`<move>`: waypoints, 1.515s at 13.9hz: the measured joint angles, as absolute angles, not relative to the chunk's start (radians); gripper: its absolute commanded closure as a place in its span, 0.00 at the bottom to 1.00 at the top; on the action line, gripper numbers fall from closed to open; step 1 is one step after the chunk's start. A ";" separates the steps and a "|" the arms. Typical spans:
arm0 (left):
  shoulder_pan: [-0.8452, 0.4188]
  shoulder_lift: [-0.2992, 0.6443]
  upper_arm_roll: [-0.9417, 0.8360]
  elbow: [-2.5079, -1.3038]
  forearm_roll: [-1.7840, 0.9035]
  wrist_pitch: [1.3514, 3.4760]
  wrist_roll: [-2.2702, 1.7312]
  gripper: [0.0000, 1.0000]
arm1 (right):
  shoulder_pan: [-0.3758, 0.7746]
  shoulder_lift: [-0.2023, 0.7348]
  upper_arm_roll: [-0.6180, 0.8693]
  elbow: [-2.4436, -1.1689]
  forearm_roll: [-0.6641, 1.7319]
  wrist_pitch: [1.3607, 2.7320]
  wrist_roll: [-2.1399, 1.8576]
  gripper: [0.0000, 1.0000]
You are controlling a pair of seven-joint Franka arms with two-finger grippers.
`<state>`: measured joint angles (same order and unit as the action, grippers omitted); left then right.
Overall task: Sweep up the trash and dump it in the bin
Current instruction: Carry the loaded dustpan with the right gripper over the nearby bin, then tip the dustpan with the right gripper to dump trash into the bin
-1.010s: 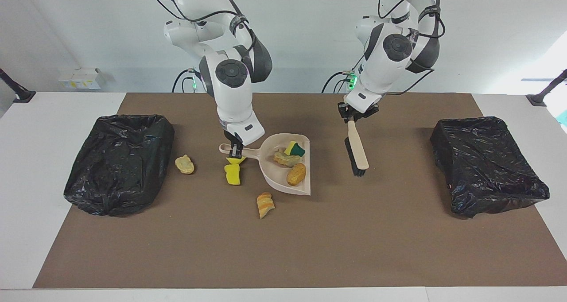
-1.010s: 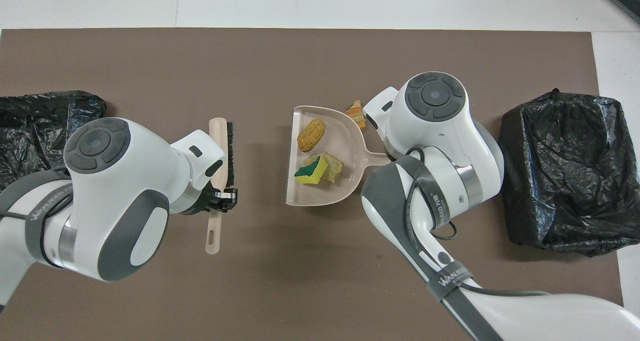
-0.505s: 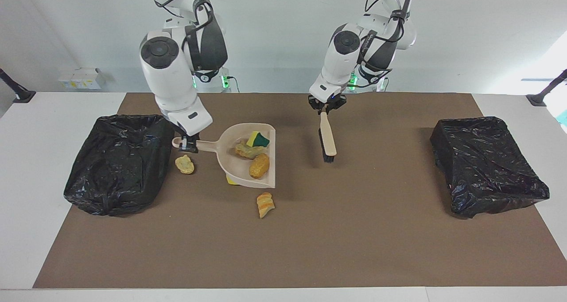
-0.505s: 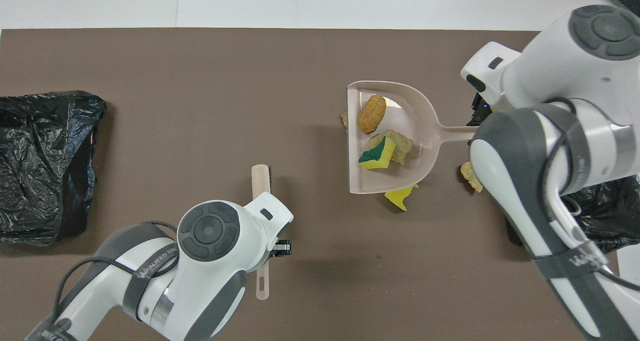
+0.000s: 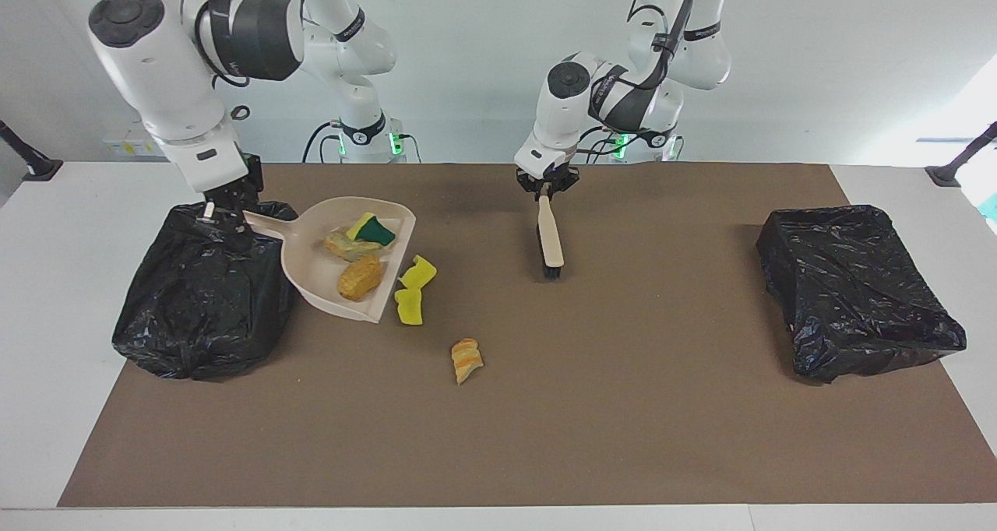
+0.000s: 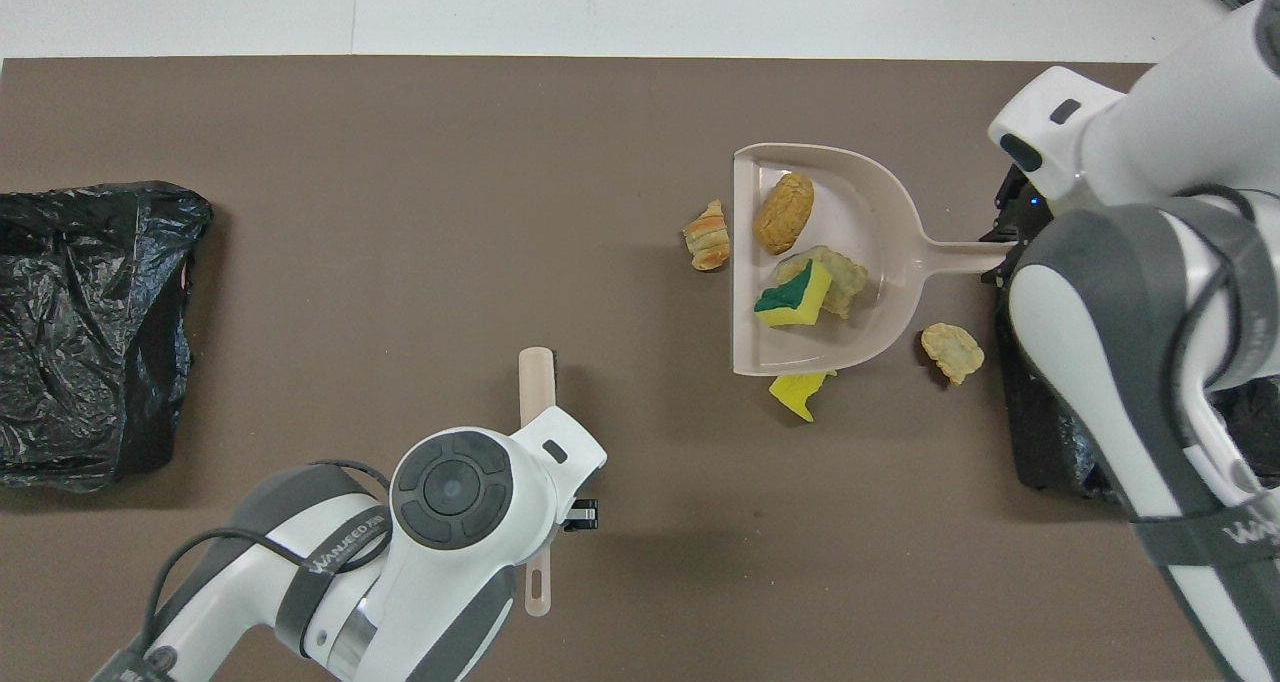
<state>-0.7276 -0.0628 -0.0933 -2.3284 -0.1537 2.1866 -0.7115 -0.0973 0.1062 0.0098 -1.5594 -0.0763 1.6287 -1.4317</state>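
My right gripper (image 5: 223, 209) is shut on the handle of the beige dustpan (image 5: 311, 278), which hangs tilted over the mat with its handle end above the edge of the black-lined bin (image 5: 195, 313). In the pan lie three pieces of trash: a yellow-green sponge (image 6: 795, 297), a tan lump (image 6: 845, 277) and an orange bread lump (image 6: 783, 199). On the mat lie yellow scraps (image 5: 411, 291), a striped bread piece (image 5: 466, 360) and a tan lump (image 6: 952, 350). My left gripper (image 5: 547, 191) is shut on the brush (image 5: 551, 239), bristles above the mat.
A second black-lined bin (image 5: 857, 290) stands at the left arm's end of the brown mat (image 5: 623, 406). The right arm (image 6: 1120, 362) covers much of the bin at its own end in the overhead view.
The right arm has carried the loaded dustpan up and toward the bin at its end, uncovering the yellow scraps. The left arm has drawn the brush back toward the robots.
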 measured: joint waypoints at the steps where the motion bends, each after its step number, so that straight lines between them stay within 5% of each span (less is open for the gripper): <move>1: -0.728 -0.062 -0.093 -2.328 -0.154 2.189 -0.719 1.00 | -0.141 0.106 0.009 -1.560 -0.085 1.629 -1.472 1.00; 6: -0.752 -0.042 -0.093 -2.329 -0.154 2.222 -0.746 1.00 | -0.301 0.104 0.006 -1.560 -0.168 1.636 -1.641 1.00; 10: -0.753 -0.027 -0.092 -2.329 -0.154 2.239 -0.749 0.74 | -0.349 0.098 0.006 -1.560 -0.218 1.657 -1.688 1.00; 13: -0.753 -0.018 -0.092 -2.329 -0.154 2.254 -0.749 0.13 | -0.370 0.098 0.006 -1.560 -0.232 1.661 -1.702 1.00; 14: -0.753 -0.015 -0.092 -2.329 -0.154 2.254 -0.750 0.00 | -0.372 0.098 0.006 -1.560 -0.237 1.661 -1.702 1.00; 21: -0.688 -0.017 -0.067 -2.275 -0.133 2.224 -0.750 0.00 | -0.365 0.049 0.018 -1.672 -0.425 1.799 -1.702 1.00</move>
